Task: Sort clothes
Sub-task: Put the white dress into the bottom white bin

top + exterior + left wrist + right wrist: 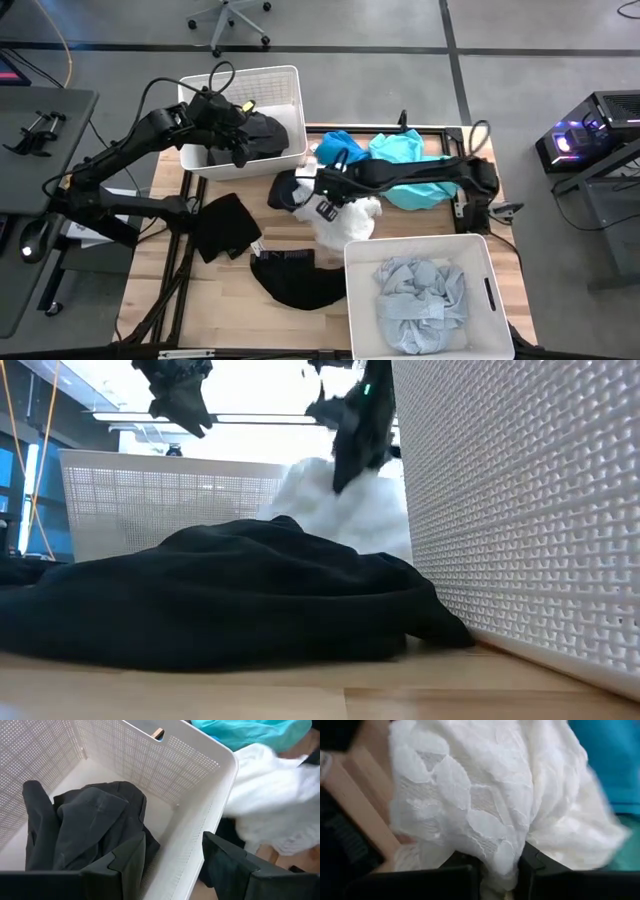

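1. Reaching in from the desk's right edge, the right arm lies low and stretched toward the desk's middle; its right end effector [497,867] has its fingers pinched on a fold of the white lace garment [485,805].
2. The left arm bends up from the desk's left edge to the far-left corner, where the left end effector [172,855] hangs with fingers spread over the near wall of the far white bin [285,75], gripping nothing.
3. The white lace garment [350,220] is a crumpled heap near the desk's middle, just beyond the near white bin [480,250]; it has no clear long axis.
4. A dark grey garment [85,820] lies bunched inside the far bin.
5. Two black garments lie on the wood: one [225,225] toward the left edge, another [295,280] by the near edge, touching the near bin's left wall, stretched roughly left to right.
6. A turquoise garment [415,165] and a bright blue one [335,148] spread along the far edge, partly under the right arm.
7. Pale grey-blue clothes [420,295] fill the near bin.
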{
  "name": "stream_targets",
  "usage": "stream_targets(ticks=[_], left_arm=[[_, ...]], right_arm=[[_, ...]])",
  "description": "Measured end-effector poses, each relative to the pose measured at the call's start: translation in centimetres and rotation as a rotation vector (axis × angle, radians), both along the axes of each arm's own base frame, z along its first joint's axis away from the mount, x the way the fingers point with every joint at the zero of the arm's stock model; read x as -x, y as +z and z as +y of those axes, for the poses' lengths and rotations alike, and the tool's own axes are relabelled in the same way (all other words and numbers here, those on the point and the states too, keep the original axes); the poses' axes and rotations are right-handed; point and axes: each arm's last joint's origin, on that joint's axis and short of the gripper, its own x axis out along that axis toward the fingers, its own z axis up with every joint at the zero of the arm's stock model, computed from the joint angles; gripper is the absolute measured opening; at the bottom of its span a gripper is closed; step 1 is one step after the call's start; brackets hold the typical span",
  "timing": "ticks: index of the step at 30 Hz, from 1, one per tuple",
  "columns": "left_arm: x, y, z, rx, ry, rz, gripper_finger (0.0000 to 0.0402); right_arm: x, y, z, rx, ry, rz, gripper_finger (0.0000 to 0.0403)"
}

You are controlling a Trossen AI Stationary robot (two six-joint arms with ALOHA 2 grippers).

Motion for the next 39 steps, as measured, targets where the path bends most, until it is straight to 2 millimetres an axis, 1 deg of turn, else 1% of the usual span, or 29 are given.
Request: stream_targets(ticks=[2, 6, 11, 15, 20, 23, 25, 27, 29, 31, 33, 35, 37, 39], left_arm=[[0.0, 0.1, -0.1, -0.003, -0.003, -0.003, 0.0184], [0.3, 0.3, -0.3, -0.01, -0.005, -0.014, 0.0184], [0.7, 0.6, -0.6, -0.019, -0.004, -0.028, 0.0184], [0.9, 0.8, -0.7, -0.024, -0.004, -0.037, 0.0184], [1.1, 0.9, -0.8, -0.024, 0.001, -0.044, 0.0184], [1.1, 0.9, -0.8, -0.024, 0.001, -0.045, 0.0184], [1.1, 0.9, -0.8, -0.023, 0.001, -0.045, 0.0184], [1.1, 0.9, -0.8, -0.022, 0.003, -0.046, 0.0184], [1.1, 0.9, -0.8, -0.022, 0.003, -0.046, 0.0184], [1.1, 0.9, -0.8, -0.022, 0.003, -0.046, 0.0184], [1.1, 0.9, -0.8, -0.022, 0.003, -0.046, 0.0184], [1.1, 0.9, -0.8, -0.022, 0.003, -0.046, 0.0184], [1.1, 0.9, -0.8, -0.022, 0.003, -0.046, 0.0184], [1.1, 0.9, -0.8, -0.022, 0.003, -0.046, 0.0184]], right_arm=[[1.1, 2.7, 0.5, 0.041, -0.027, -0.04, 0.004], [3.8, 9.3, 1.0, 0.111, -0.07, -0.195, 0.004], [7.0, 15.8, 1.5, 0.188, -0.108, -0.361, 0.004], [10.3, 21.3, 2.2, 0.189, -0.082, -0.548, 0.004], [13.6, 26.1, 4.2, 0.153, 0.01, -0.735, 0.004], [15.7, 28.1, 5.7, 0.083, 0.101, -0.877, 0.0042], [17.0, 28.5, 6.8, -0.019, 0.165, -0.927, 0.0041], [18.2, 28.3, 8.0, -0.158, 0.203, -0.929, 0.0041], [18.9, 27.7, 9.5, -0.298, 0.209, -0.883, 0.0041], [19.3, 26.6, 10.9, -0.406, 0.168, -0.8, 0.0041], [19.8, 25.1, 12.3, -0.494, 0.099, -0.7, 0.0041], [20.0, 23.3, 13.6, -0.551, 0.01, -0.589, 0.0042], [20.1, 20.8, 14.9, -0.562, -0.078, -0.467, 0.0042], [19.8, 18.2, 16.6, -0.571, -0.142, -0.38, 0.0042]])
